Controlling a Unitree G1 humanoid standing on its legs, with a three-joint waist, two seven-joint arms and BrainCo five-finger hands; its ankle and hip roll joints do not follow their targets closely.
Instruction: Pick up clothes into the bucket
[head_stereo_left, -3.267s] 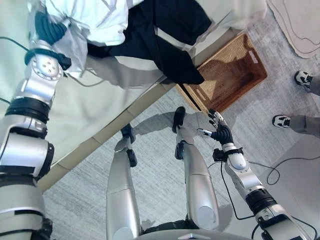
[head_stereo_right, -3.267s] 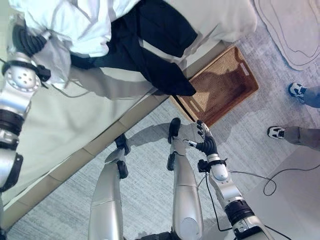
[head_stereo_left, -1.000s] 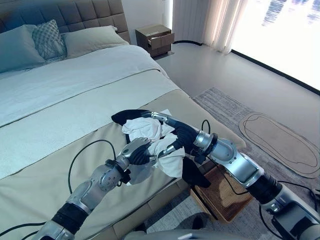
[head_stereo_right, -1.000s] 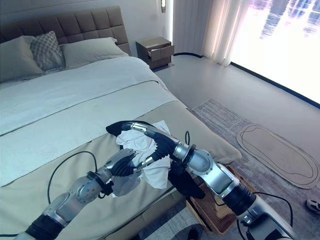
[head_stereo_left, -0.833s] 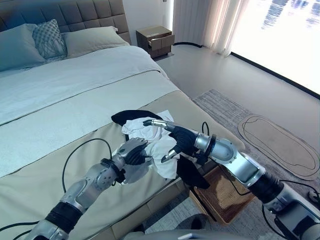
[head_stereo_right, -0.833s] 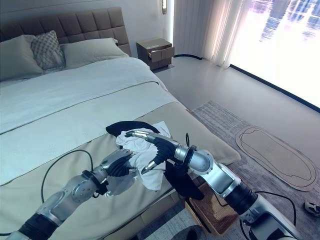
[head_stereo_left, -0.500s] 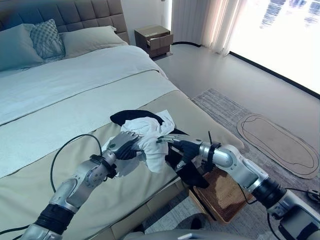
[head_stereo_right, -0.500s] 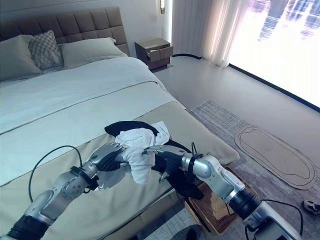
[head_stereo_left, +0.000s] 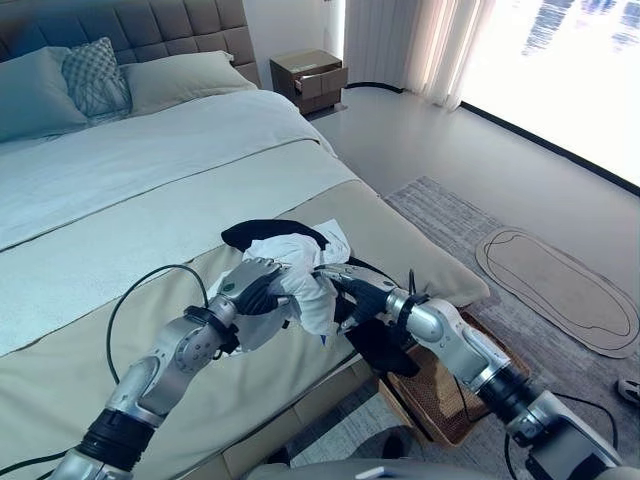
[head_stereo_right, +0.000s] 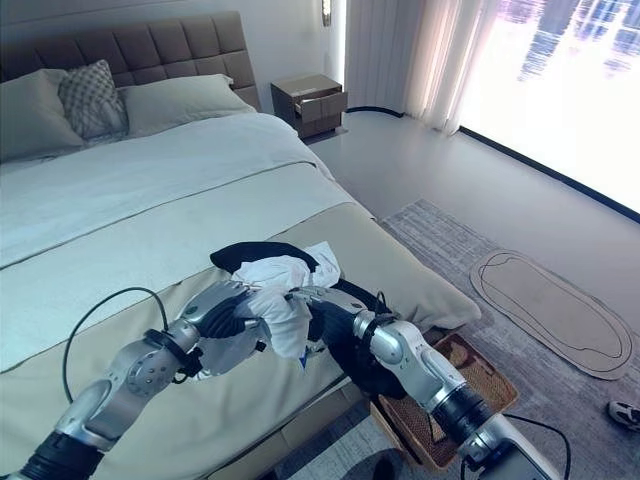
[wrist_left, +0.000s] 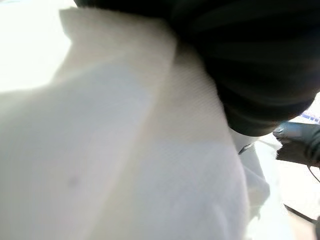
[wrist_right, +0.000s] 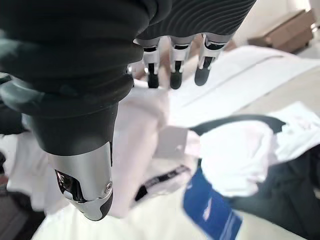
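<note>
A heap of clothes lies near the foot corner of the bed. My left hand (head_stereo_left: 250, 288) is curled into a white garment (head_stereo_left: 308, 278) and holds it a little above the cover; in the left wrist view that white garment (wrist_left: 100, 150) sits right against the hand. A black garment (head_stereo_left: 262, 232) lies behind it, and part of it hangs over the bed's edge (head_stereo_left: 382, 348). My right hand (head_stereo_left: 362, 293) is open beside the white cloth, its fingers (wrist_right: 172, 75) straight above it. The brown wicker basket (head_stereo_right: 478, 368) stands on the floor below the corner.
The bed (head_stereo_left: 150, 190) stretches away to the left, with pillows (head_stereo_left: 95, 75) at the headboard. A wooden nightstand (head_stereo_left: 312, 78) stands at the far wall. A pale rug (head_stereo_left: 555, 290) lies on the floor to the right, and a person's shoe (head_stereo_left: 630, 362) is near it.
The camera swung up from the floor to the bed. My right hand has drawn back from over the clothes to the white garment's near side. My left hand has lifted that garment slightly.
</note>
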